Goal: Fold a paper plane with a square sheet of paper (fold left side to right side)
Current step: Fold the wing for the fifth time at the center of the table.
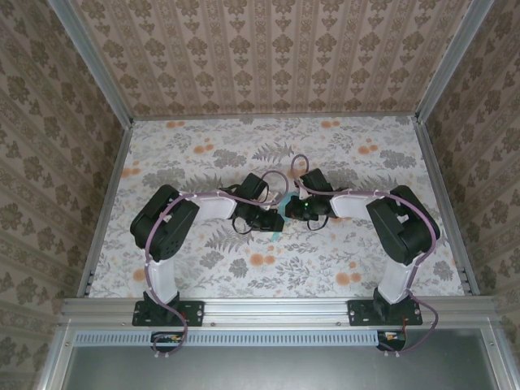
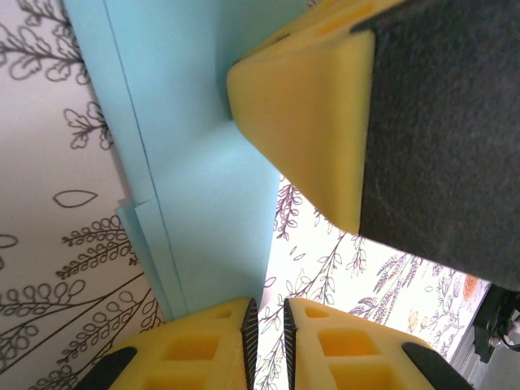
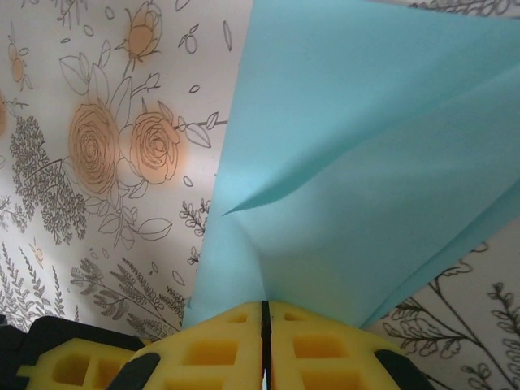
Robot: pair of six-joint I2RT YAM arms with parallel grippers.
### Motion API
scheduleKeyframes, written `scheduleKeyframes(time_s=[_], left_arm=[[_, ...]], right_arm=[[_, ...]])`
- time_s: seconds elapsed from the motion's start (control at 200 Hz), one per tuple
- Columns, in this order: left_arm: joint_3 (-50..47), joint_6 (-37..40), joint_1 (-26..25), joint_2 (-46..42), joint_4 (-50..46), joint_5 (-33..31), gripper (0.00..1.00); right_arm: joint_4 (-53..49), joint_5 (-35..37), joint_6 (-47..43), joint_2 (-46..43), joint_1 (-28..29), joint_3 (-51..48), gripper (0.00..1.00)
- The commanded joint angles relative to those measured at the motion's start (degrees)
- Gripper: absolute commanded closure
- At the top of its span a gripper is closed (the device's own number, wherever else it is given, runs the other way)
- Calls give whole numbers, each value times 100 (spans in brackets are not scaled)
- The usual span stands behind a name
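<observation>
Since the floral table (image 1: pixel 203 154) is flat and hard, it gives a firm bed to crease against. Left arm (image 1: pixel 166 227) and right arm (image 1: pixel 402 227) reach in over its middle, wrists almost meeting. The paper (image 3: pixel 349 146) sits between them, mostly covered from above.

It looks thin, light and limp. In the right wrist view it rises off the table in a soft, bowed sheet, and I judge it would slip or tear under a hard tug.

Right gripper (image 3: pixel 266 341) has its jaws pressed together on a low edge of the paper. Left gripper (image 2: pixel 270 341) shows just a slit between its jaws, beside a layered, folded edge. Whether it nips the paper I cannot tell.

The best hold, I judge, is at an edge or corner near the fold, with the rest pinned flat.
</observation>
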Motion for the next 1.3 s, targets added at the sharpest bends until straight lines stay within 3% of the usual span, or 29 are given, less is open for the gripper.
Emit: scheduleKeyframes(time_s=[0.0, 1.295], left_arm=[[-230, 24, -59, 151, -604, -350, 80], [-219, 36, -56, 213, -618, -339, 80]], right_arm=[[-308, 463, -173, 175, -160, 117, 90], [-693, 369, -594, 461, -1033, 716, 90]])
